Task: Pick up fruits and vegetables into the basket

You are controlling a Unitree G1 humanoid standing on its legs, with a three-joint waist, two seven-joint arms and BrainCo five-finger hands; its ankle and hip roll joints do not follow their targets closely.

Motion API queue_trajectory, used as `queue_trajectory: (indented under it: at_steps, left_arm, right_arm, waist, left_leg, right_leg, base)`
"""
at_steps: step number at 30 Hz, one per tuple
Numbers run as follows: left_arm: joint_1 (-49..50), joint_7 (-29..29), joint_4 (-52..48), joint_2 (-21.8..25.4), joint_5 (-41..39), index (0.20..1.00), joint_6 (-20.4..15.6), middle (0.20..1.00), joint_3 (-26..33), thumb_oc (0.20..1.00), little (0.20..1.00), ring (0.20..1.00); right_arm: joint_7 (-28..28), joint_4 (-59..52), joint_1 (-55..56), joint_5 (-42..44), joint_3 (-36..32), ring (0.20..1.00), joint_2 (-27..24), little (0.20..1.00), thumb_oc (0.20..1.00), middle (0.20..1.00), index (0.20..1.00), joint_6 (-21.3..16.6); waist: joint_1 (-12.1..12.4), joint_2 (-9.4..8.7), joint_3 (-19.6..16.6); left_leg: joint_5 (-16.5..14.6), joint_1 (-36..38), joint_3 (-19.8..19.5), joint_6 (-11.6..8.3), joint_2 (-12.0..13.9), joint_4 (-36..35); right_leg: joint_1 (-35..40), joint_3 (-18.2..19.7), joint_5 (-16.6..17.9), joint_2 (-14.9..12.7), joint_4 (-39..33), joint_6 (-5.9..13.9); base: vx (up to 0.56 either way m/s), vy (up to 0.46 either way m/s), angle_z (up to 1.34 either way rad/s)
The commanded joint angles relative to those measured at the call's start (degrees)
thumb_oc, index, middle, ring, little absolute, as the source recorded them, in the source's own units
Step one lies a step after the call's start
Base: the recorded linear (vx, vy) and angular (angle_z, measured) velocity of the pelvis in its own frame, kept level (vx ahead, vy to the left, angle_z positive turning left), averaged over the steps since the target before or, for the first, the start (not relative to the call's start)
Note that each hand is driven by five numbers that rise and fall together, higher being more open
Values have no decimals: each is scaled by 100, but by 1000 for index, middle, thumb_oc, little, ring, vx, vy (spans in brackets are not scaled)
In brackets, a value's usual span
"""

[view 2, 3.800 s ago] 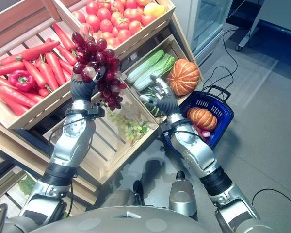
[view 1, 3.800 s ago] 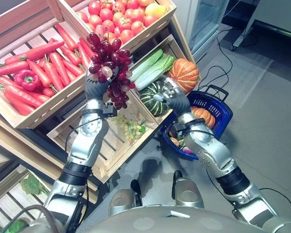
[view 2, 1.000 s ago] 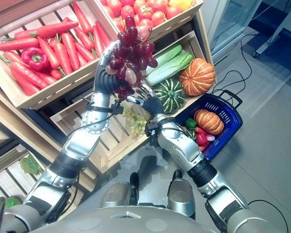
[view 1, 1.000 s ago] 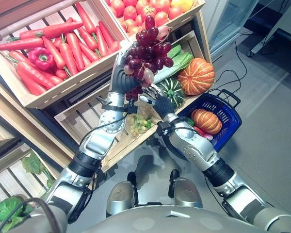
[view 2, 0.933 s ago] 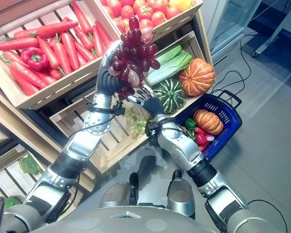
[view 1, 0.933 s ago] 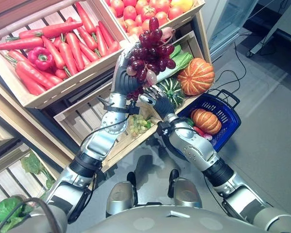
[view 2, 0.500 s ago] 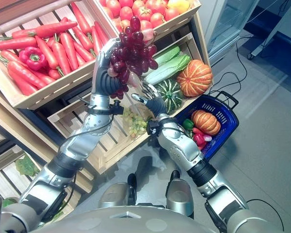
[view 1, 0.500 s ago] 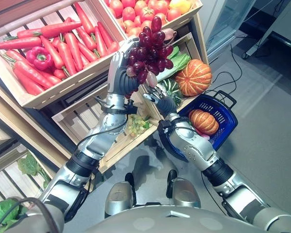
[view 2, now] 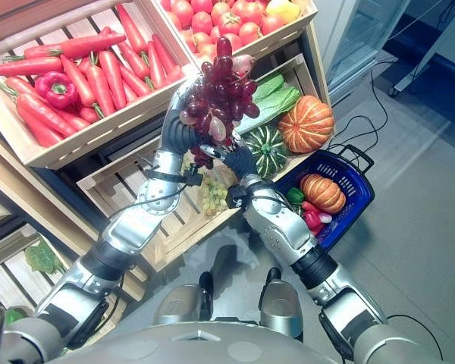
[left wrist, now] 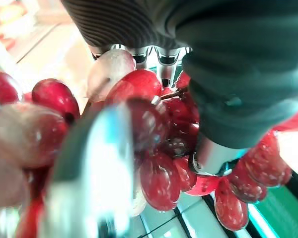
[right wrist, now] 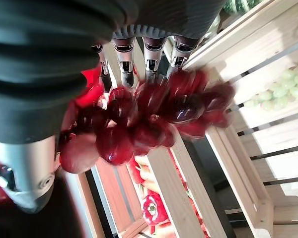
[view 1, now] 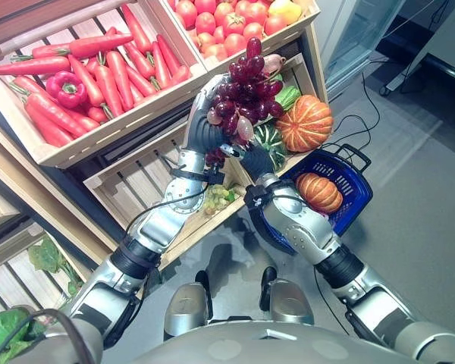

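Gripping a bunch of red grapes [view 1: 243,87] with curled fingers, the left hand [view 1: 202,130] holds it aloft. Just beside and below it, the right hand [view 1: 252,157] touches the bunch's underside with relaxed fingers. Off beyond the right hand sits the blue basket [view 1: 358,180].

A tiered wooden produce stand [view 1: 98,155] carries slatted crates tilted toward the aisle. The upper left crate [view 1: 76,144] holds long red chili peppers and one red bell pepper [view 1: 67,87]. The upper right crate [view 1: 288,30] holds tomatoes [view 1: 212,19]. Below, a crate holds cabbages [view 2: 277,97], a striped green squash [view 2: 267,149] and an orange pumpkin [view 2: 306,124]; the adjoining crate [view 2: 129,193] holds green grapes [view 2: 212,196]. On the grey floor [view 1: 409,220] stands a blue basket [view 1: 347,173] containing an orange pumpkin [view 1: 318,192] and other produce.
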Motion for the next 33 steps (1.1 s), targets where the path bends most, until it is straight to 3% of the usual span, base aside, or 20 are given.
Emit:
queue_trajectory:
  at_steps: [1,9,12,19,20,21,22,26,33]
  left_arm:
    - [-229,131,-252,-129,-736,200,-81,200,-233,200,200,200]
    - [-145,275,-235,-205,-1188,200,-297,200,-123,200,200,200]
    - [-108,313,-216,-246,-1507,200,-298,200,-89,200,200,200]
    - [-109,334,-236,-301,-1353,200,-254,200,-58,200,200,200]
    - [-113,326,-232,-303,-1339,200,-255,200,-66,200,200,200]
    - [-113,319,-230,-303,-1336,200,-256,200,-68,200,200,200]
    - [-118,311,-237,-304,-1312,200,-247,200,-72,200,200,200]
    - [-144,289,-277,-272,-1247,200,-199,200,-83,200,200,200]
    - [-186,166,-263,-271,-1254,200,-122,200,-151,200,200,200]
  right_arm:
    - [-12,-572,-426,-107,53,1000,458,1000,1000,1000,1000,-355]
    - [-208,-290,-388,-549,-10,1000,465,1000,1000,1000,1000,79]
    - [-176,-198,-376,-598,-20,1000,463,1000,1000,1000,1000,67]
    - [-23,-168,-407,-695,-15,1000,493,1000,1000,1000,1000,59]
    - [17,-170,-425,-692,-4,859,487,859,859,859,859,60]
    - [49,-172,-441,-690,0,291,481,291,291,291,291,67]
    - [94,-188,-462,-696,9,200,476,200,200,200,200,104]
    - [504,-319,-494,-510,97,200,451,200,200,200,200,229]
    - [668,-336,-677,-502,292,200,534,200,200,200,200,311]
  waist:
    - [29,-210,-58]
    - [17,-199,-45]
    - [19,-199,-40]
    - [31,-221,-22]
    - [37,-226,-21]
    - [41,-229,-22]
    - [45,-233,-19]
    - [67,-254,-33]
    - [139,-295,-44]
  left_leg:
    - [-506,169,471,271,1,167]
    - [-485,147,450,273,-10,171]
    - [-481,147,440,274,-9,170]
    - [-501,136,437,275,3,216]
    - [-506,131,434,275,5,227]
    - [-510,128,432,275,7,236]
    - [-515,125,431,274,11,244]
    - [-515,110,417,265,12,251]
    - [-531,95,390,263,30,285]
  right_leg:
    - [229,276,-6,-332,-105,562]
    - [210,293,9,-330,-100,536]
    - [214,294,8,-329,-98,533]
    - [227,293,8,-339,-93,526]
    - [228,295,8,-340,-93,524]
    - [232,296,7,-341,-95,521]
    - [237,296,6,-342,-100,517]
    - [244,292,9,-337,-114,529]
    - [265,253,15,-342,-125,538]
  base:
    - [0,0,0]
    - [0,0,0]
    - [0,0,0]
    - [1,-1,0]
    - [8,-9,5]
    - [6,-8,4]
    - [5,-6,3]
    - [0,0,0]
    - [1,-8,2]
